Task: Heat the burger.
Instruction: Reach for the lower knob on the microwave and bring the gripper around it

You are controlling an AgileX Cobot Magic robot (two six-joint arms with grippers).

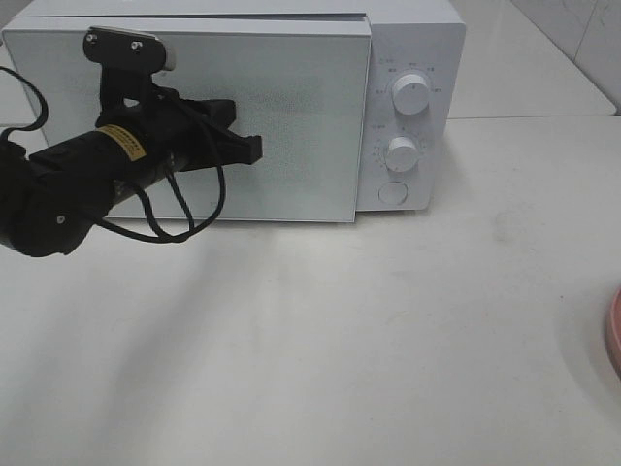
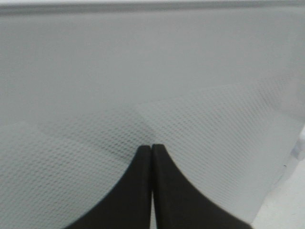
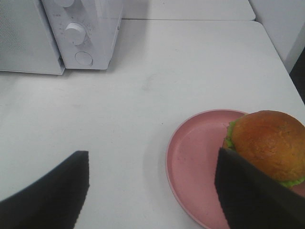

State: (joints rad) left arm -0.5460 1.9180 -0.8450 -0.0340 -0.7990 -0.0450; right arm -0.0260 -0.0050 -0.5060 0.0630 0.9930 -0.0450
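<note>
Black fingers (image 3: 248,195) of the right gripper (image 3: 150,191) are filling the near edge of the right wrist view, jaws standing wide apart and holding nothing. Burger (image 3: 268,145) is sitting just beyond one finger, partly hidden behind it, golden-brown bun up with green lettuce showing at the rim. It is resting on the far side of a pink plate (image 3: 195,162), which is lying between and just ahead of the two fingers on the white table (image 3: 157,90). Well ahead of this gripper, the white microwave (image 1: 408,58) is standing with two knobs (image 1: 411,95) and a round button (image 1: 392,193) on its panel. Left gripper (image 1: 254,146) is hovering right at the slightly open microwave door (image 1: 291,107), fingertips pressed together, gripping nothing; whether they are touching the dotted door surface is unclear.
</note>
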